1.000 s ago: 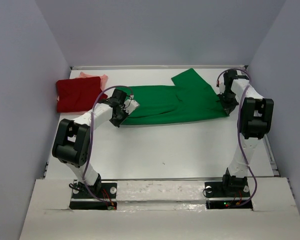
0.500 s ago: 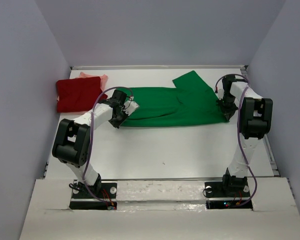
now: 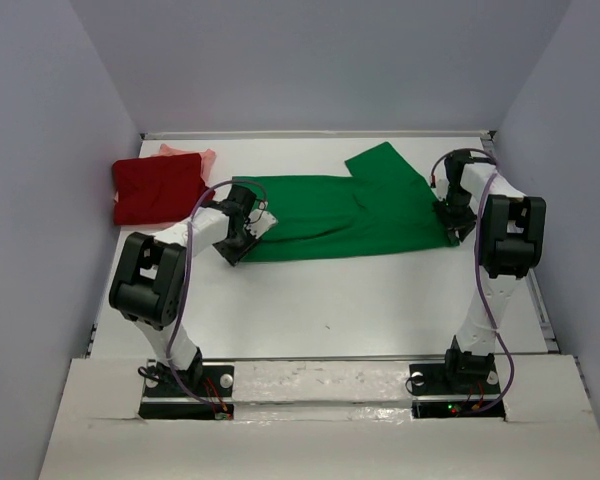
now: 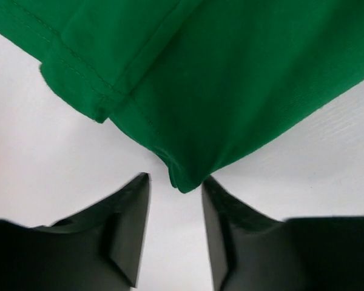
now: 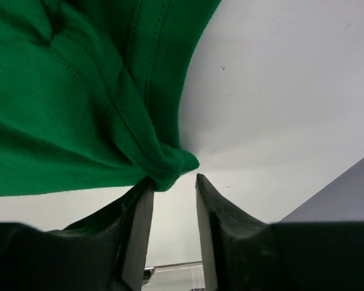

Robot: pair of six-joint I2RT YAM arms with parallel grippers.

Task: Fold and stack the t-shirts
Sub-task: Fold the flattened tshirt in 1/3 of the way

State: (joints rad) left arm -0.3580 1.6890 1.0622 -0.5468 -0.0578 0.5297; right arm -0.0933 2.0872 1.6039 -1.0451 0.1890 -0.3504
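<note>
Left wrist view: green t-shirt looks limp and light, best pinched at its hemmed corners; left hand and right hand both spread.

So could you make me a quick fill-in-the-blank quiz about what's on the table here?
The green t-shirt lies flat on the ____ table.
The dark red t-shirt sits folded at the table's far ____ corner.
A pink t-shirt peeks out from behind the dark ____ one.
Both pairs of jaws stand ____ at the green t-shirt's ends.
Missing words: white, left, red, open.
</note>
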